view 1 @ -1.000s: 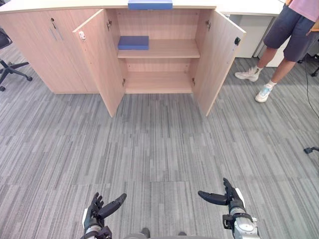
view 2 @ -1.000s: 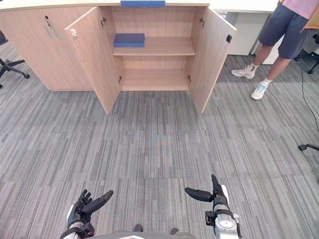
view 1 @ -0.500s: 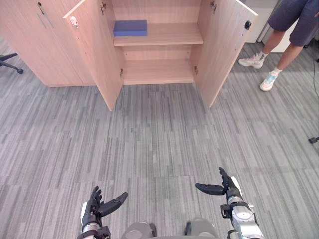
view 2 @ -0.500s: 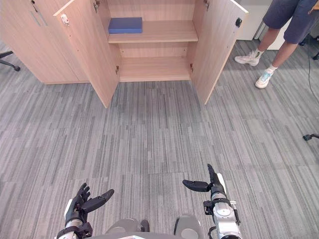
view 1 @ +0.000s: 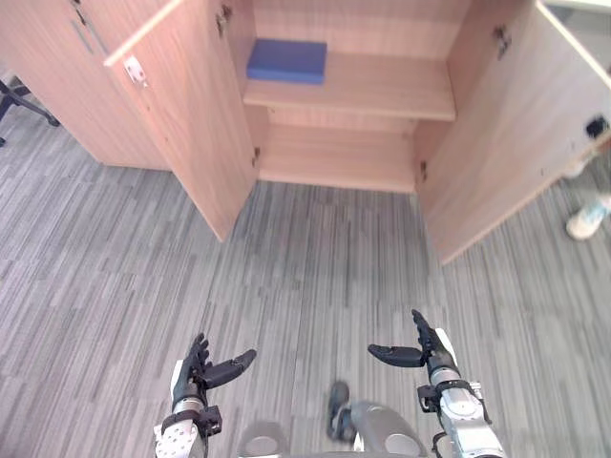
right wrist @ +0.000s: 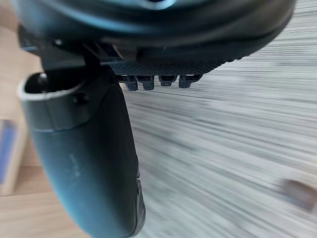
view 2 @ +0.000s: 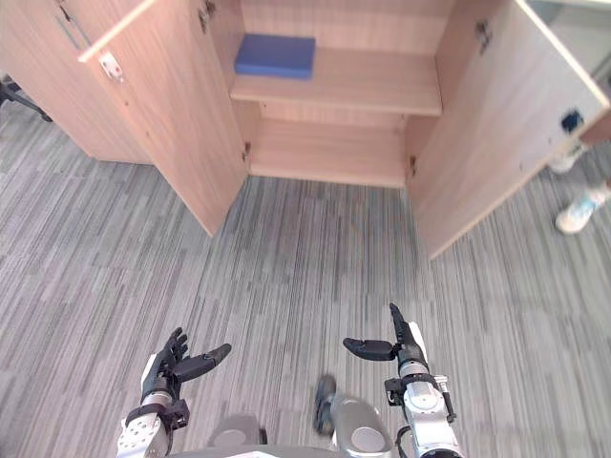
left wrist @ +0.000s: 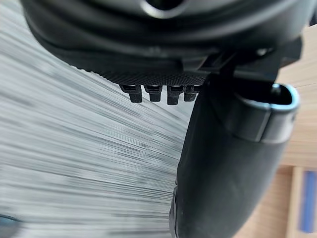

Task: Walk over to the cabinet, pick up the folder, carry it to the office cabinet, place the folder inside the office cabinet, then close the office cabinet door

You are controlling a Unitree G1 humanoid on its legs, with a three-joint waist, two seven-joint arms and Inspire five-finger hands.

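pale wood cabinet (view 1: pixel 334 157) stands with both doors (view 1: pixel 191 124) swung wide. blue folder (view 1: pixel 286 60) lies flat at the left end of the cabinet's upper shelf (view 1: pixel 382 91). left hand (view 1: pixel 202 370) and right hand (view 1: pixel 427 355) hang well short of the cabinet, over grey carpet (view 1: pixel 315 267), fingers loose and spread, holding nothing. likely step: walking up to the cabinet. next calls for closing in between the doors until a hand can reach the folder.

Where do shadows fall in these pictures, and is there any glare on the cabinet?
Left eye view: the back wall under the shelf sits in soft shade, while the blue folder on the shelf is evenly lit. Right eye view: the open cabinet doors and the grey carpet show no glare.
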